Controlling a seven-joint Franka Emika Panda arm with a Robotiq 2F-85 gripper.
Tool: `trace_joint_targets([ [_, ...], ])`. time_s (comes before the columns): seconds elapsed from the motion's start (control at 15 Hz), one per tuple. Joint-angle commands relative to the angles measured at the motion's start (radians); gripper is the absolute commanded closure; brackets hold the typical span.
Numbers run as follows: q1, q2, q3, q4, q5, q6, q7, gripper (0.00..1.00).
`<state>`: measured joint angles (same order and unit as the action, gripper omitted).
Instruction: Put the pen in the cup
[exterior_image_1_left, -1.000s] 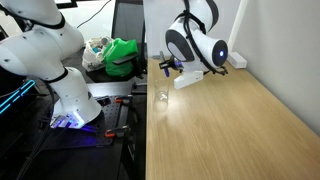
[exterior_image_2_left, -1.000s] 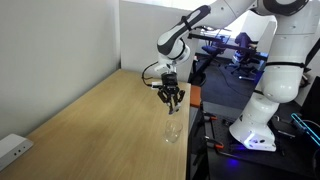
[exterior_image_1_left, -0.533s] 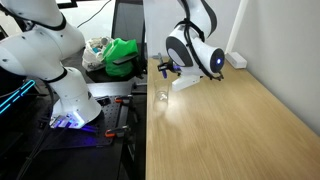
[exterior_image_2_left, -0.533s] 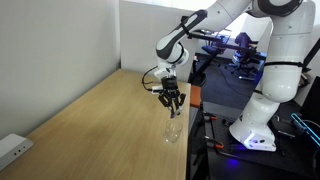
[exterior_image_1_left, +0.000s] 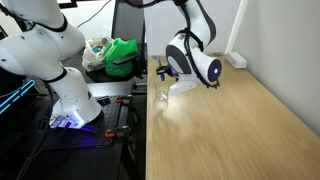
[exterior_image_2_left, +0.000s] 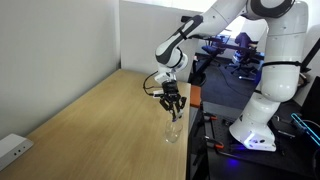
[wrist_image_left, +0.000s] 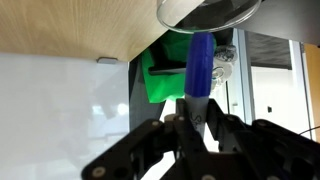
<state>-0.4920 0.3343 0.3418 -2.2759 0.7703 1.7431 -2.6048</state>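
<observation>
My gripper (exterior_image_1_left: 165, 71) is shut on the blue-purple pen (wrist_image_left: 200, 60), which sticks out from between the fingers (wrist_image_left: 197, 112) with its lighter end in the jaws. The small transparent cup (exterior_image_1_left: 161, 97) stands on the wooden table near its edge, just below the gripper in both exterior views. It also shows in an exterior view (exterior_image_2_left: 173, 130) under my gripper (exterior_image_2_left: 172, 100). In the wrist view the cup's rim (wrist_image_left: 210, 10) lies just beyond the pen's tip. The pen is small and dark in the exterior views (exterior_image_2_left: 172, 104).
The wooden table (exterior_image_1_left: 230, 130) meets a white wall on one side. Off its edge by the cup are a green object (exterior_image_1_left: 122, 55), a white robot base (exterior_image_1_left: 70, 95) and cables. A power strip (exterior_image_2_left: 12, 148) lies at a table corner.
My gripper with the pen has moved slightly down toward the cup, and the wrist has turned a little. The cup has not moved.
</observation>
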Motion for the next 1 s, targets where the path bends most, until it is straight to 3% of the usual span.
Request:
trace_joint_targets([
  [0.0,-0.028,0.018,0.018,0.008,-0.021,-0.033,0.000,0.94],
  [0.47,-0.017,0.041,0.006,0.002,-0.023,-0.024,0.000,0.94],
  [0.53,-0.016,0.043,0.006,0.001,-0.022,-0.024,0.000,0.51],
  [0.67,-0.013,0.045,0.002,0.001,-0.020,-0.024,0.000,0.45],
  [0.93,-0.010,0.043,0.003,-0.002,-0.019,-0.019,0.005,0.15],
])
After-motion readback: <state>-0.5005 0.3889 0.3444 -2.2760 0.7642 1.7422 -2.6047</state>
